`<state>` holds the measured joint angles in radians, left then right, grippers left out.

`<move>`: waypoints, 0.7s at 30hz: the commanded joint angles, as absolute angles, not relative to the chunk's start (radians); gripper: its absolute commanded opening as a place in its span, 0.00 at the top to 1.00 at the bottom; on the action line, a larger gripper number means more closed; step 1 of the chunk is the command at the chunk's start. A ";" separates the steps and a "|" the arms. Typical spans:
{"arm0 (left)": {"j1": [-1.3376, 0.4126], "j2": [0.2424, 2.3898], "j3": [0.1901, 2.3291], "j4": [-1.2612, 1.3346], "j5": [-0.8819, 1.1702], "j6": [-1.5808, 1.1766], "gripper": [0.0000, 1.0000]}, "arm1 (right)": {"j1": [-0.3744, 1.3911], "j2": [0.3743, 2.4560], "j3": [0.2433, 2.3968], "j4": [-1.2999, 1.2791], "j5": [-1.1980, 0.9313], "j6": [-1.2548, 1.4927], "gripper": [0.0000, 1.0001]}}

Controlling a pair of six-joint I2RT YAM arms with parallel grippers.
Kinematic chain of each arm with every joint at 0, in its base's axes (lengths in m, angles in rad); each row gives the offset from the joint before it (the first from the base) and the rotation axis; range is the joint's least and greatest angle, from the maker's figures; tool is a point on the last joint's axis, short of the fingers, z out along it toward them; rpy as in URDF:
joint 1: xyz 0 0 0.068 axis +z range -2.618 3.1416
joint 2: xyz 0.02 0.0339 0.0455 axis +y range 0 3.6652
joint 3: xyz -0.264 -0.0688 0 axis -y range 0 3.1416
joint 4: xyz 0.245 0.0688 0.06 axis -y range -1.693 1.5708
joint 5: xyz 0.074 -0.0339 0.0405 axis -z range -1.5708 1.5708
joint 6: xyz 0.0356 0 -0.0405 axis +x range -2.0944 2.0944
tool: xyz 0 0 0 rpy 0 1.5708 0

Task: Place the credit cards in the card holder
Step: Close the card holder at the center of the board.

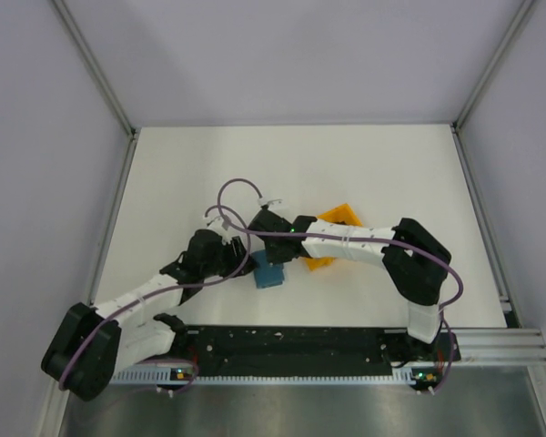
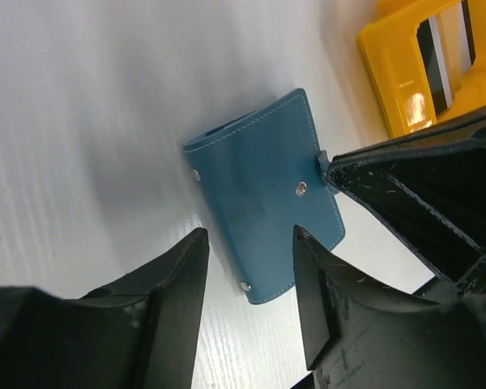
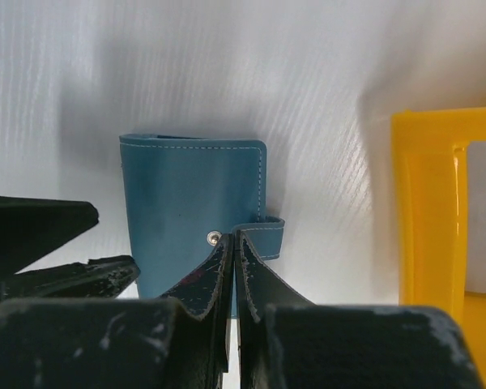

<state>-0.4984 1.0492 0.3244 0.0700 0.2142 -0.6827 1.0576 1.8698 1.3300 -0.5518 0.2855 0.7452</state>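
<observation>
The card holder (image 2: 259, 194) lies folded shut and flat near the middle of the table (image 1: 391, 173), somewhat toward the near edge and just beside the orange rack (image 2: 397, 89). It looks like stitched leather: light, soft enough to flex, and likely to slide on the smooth white top when nudged. Pressing it down or pinching an edge should serve better than pushing it. The best handles are the closing strap (image 3: 267, 235) on its side and the free edge opposite the fold (the flat faces offer nothing to grab).

The cards (image 2: 436, 63) stand on edge in the rack, well out of the holder. They look thin, stiff and slick, so I judge they want a pinch across the faces near a top edge, not a grip on the rims.

The right arm reaches across from the right, bent at the elbow, with its wrist low over the holder. The right gripper (image 3: 235, 251) has its fingers pressed together, and the end of the strap appears nipped between the tips.

The left arm stretches in from the near left corner. The left gripper (image 2: 247, 292) has its fingers (image 2: 178, 300) apart on either side of the holder's near corner, clamping nothing.
</observation>
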 commanded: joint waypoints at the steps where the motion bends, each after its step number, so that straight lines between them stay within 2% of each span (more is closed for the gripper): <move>1: -0.514 1.088 0.321 0.150 0.267 -0.678 0.55 | 1.069 1.825 1.331 -0.500 0.265 0.764 1.00; 3: -0.514 1.089 0.319 0.134 0.264 -0.678 0.58 | 1.068 1.825 1.333 -0.495 0.259 0.759 1.00; 6: -0.514 1.095 0.318 0.101 0.230 -0.670 0.52 | 1.069 1.830 1.327 -0.495 0.259 0.755 1.00; 10: -0.514 1.120 0.348 0.045 0.204 -0.681 0.53 | 1.069 1.833 1.307 -0.488 0.252 0.753 1.00; 17: -0.514 1.244 0.393 0.033 0.196 -0.722 0.62 | 1.066 1.829 1.302 -0.456 0.221 0.733 1.00; 21: -0.514 1.321 0.390 0.107 0.255 -0.746 0.72 | 1.068 1.830 1.293 -0.430 0.195 0.721 1.00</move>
